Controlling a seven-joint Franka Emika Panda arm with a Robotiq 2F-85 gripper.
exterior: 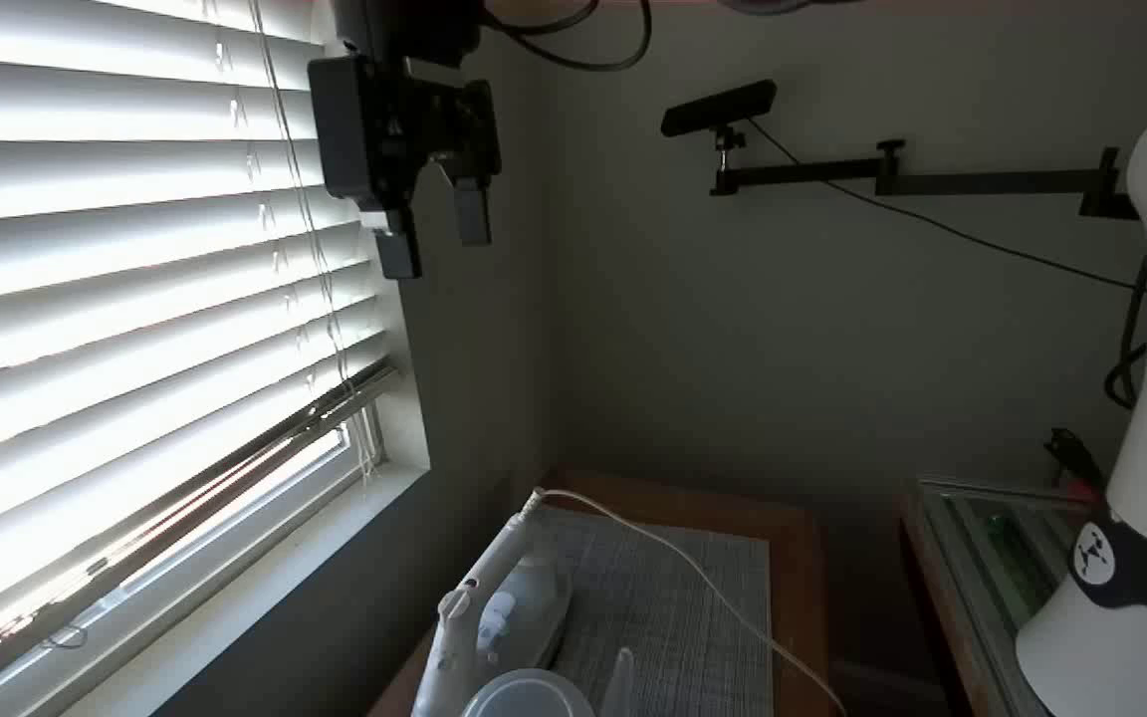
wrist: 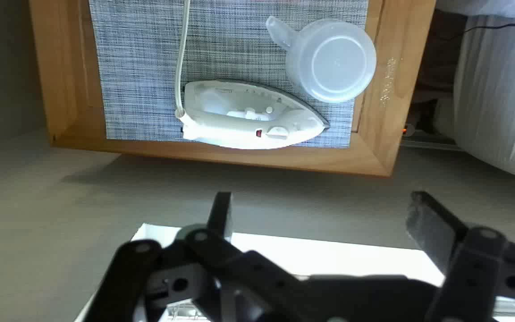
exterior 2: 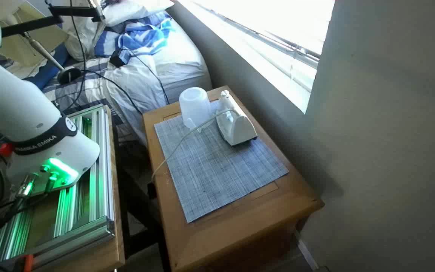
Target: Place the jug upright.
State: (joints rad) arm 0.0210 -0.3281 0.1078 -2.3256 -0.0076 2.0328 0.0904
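The whitish translucent jug (exterior 2: 194, 107) stands upside down on a grey placemat (exterior 2: 217, 170), its closed base facing up. From above, in the wrist view, the jug (wrist: 338, 65) shows its round base, with the handle (wrist: 280, 32) sticking out towards the upper left. Only the top of the jug (exterior: 529, 695) shows at the lower edge of an exterior view. High above the table, beside the window, hangs my gripper (exterior: 437, 242), well apart from the jug. In the wrist view the gripper (wrist: 322, 196) is open, fingers wide apart with nothing between them.
A white iron (wrist: 253, 118) lies close beside the jug on the placemat. Its cord (exterior 2: 181, 141) runs across the mat and over the edge of the wooden table (exterior 2: 217, 241). A wall and window blinds (exterior: 135, 239) border one side; a bed (exterior 2: 179, 71) stands beyond the table.
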